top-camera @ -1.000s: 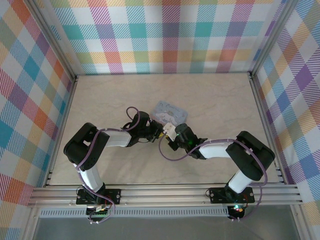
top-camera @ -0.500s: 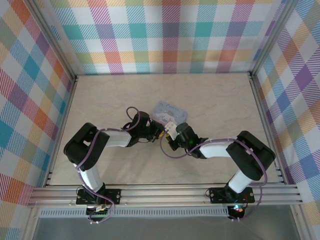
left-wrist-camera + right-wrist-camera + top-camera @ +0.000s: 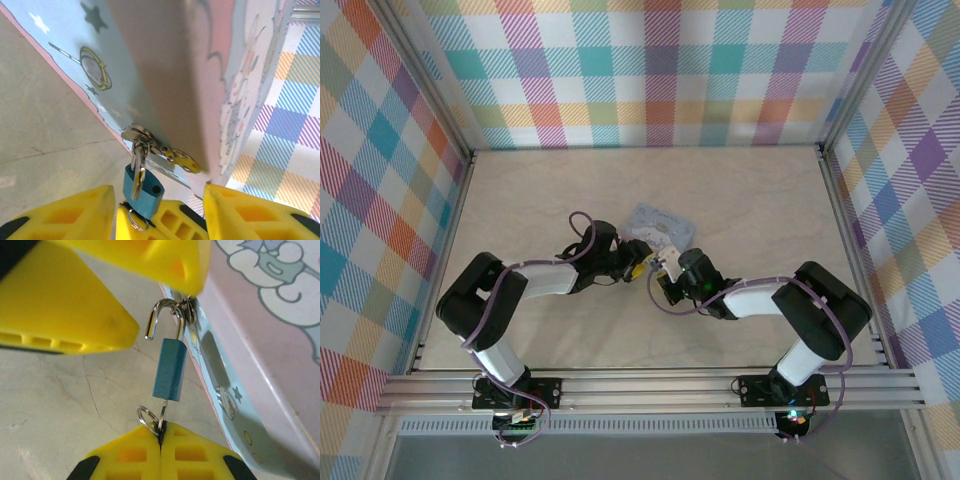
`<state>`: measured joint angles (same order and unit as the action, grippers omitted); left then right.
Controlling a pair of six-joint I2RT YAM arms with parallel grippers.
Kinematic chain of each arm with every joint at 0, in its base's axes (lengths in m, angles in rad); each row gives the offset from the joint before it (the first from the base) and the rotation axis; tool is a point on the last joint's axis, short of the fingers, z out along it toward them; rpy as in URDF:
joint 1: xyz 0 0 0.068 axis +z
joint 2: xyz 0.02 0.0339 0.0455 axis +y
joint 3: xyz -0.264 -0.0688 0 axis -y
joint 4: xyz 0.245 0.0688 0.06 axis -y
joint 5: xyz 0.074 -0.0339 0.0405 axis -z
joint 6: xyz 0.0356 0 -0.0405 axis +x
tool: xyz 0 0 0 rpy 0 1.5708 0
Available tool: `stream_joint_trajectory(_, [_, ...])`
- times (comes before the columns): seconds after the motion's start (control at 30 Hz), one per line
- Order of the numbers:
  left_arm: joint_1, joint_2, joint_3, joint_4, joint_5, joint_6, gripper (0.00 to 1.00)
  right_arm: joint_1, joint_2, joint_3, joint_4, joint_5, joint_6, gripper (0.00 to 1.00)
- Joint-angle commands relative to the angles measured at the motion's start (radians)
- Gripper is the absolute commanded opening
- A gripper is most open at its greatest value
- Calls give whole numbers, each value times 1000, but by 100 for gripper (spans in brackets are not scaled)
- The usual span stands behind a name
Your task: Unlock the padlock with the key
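The blue padlock (image 3: 170,369) hangs from the hasp of the pale blue tin (image 3: 260,370) by its silvery shackle (image 3: 165,315). One leg of the shackle ends free, outside the body. My right gripper (image 3: 161,432) is shut on the key (image 3: 163,412), which sits in the padlock's underside with a small ring (image 3: 145,417) beside it. My left gripper (image 3: 159,196) stands open on either side of the padlock (image 3: 142,192), its yellow fingers (image 3: 65,215) apart from it. In the top view both grippers meet at the tin's near corner (image 3: 655,262).
The tin (image 3: 660,222) lies mid-table, turned at an angle. Both arms reach inward toward it from the near rail. Plaid walls (image 3: 650,70) enclose the beige tabletop (image 3: 520,190), which has free room to the left, right and back.
My left gripper has opened and let go of the padlock body; its elbow has swung slightly left. My right gripper stays shut on the key.
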<state>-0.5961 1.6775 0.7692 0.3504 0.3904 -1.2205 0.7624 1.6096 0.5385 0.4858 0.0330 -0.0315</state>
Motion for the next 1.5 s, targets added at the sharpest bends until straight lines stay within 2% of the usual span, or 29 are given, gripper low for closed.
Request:
stream_joint_trajectory(0.0, [17,-70,-1,-79,-24,52,57,-8,-36,-25,28,-52,46,0])
stream_joint_trajectory(0.27, [63,-217,43,-341,-104,235,64,-42,-66,-57,49,-110,107,0])
stream_joint_trajectory(0.37, [88,-260,72,-427,-125,310,71,-52,-71,-64,44,-121,123,0])
stream_joint_trajectory(0.5, [132,-258,135,-539,-92,413,76,-62,-70,-64,39,-147,146,0])
stream_joint_trajectory(0.67, [200,-244,158,-569,-48,464,77,-75,-61,-57,8,-172,176,0])
stream_joint_trajectory(0.83, [260,-177,220,-583,7,517,78,-90,-53,-61,-1,-195,214,0])
stream_joint_trajectory(1.07, [295,-32,345,-571,61,576,78,-98,-40,-53,-17,-206,226,0])
stream_joint_trajectory(1.47, [278,222,533,-554,168,615,72,-101,-8,-39,-24,-224,225,0])
